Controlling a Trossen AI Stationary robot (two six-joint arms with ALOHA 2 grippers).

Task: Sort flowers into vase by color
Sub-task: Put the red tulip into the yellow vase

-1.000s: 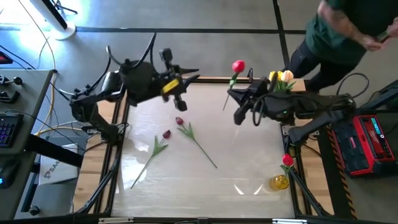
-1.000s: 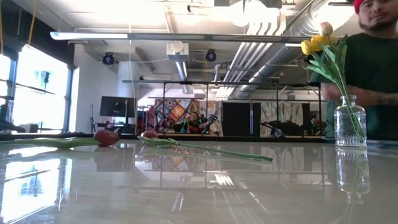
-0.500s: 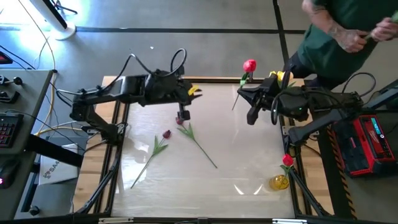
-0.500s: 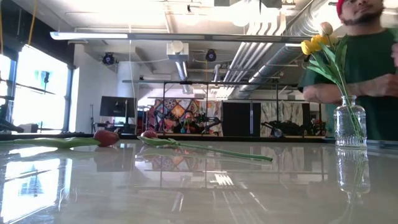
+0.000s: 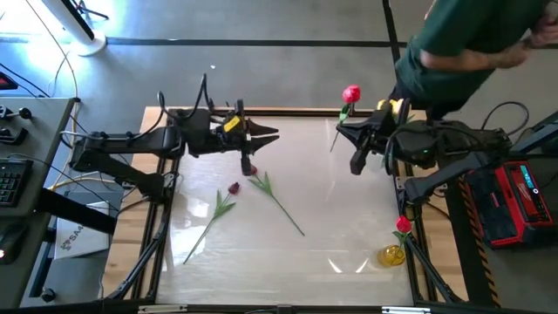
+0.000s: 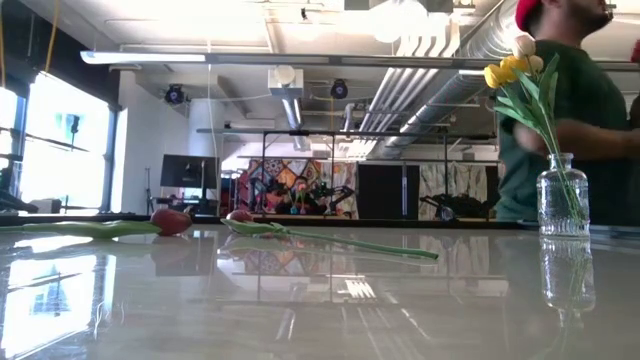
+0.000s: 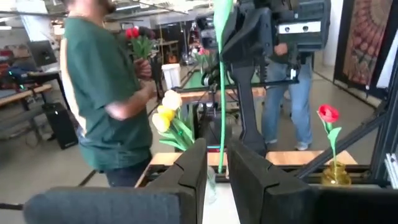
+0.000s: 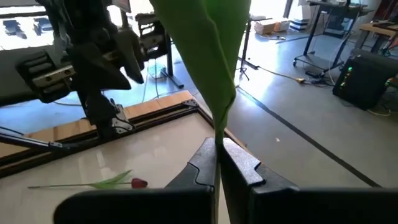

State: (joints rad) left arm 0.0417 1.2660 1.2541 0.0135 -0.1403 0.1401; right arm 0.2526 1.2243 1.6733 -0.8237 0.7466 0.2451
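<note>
My right gripper is above the table's far right, shut on a red-pink tulip. My left gripper hangs over the far left middle, pointing level toward the right; its fingers stand a narrow gap apart with nothing between them. Two dark maroon tulips lie flat on the table below it, their stems running toward the near edge. A glass vase at the far right holds yellow and peach tulips. A yellow vase at the near right holds a red tulip. My right gripper pinches the tulip's green stem between its two fingers, just under a broad leaf. The fingers come from the table's right, nearly level, and lie across the stem. The tulip is clear of the table, head up, with its lower stem hanging below.
A person in a green shirt stands beyond the table's far right corner. A wooden rim frames the glossy table top. A red case and cables sit off the right side, a keyboard off the left.
My left gripper has come down from high over the table and rolled, its arm stretching out toward the left. My right gripper has carried the tulip a little toward the right edge. The person has shifted behind the table.
</note>
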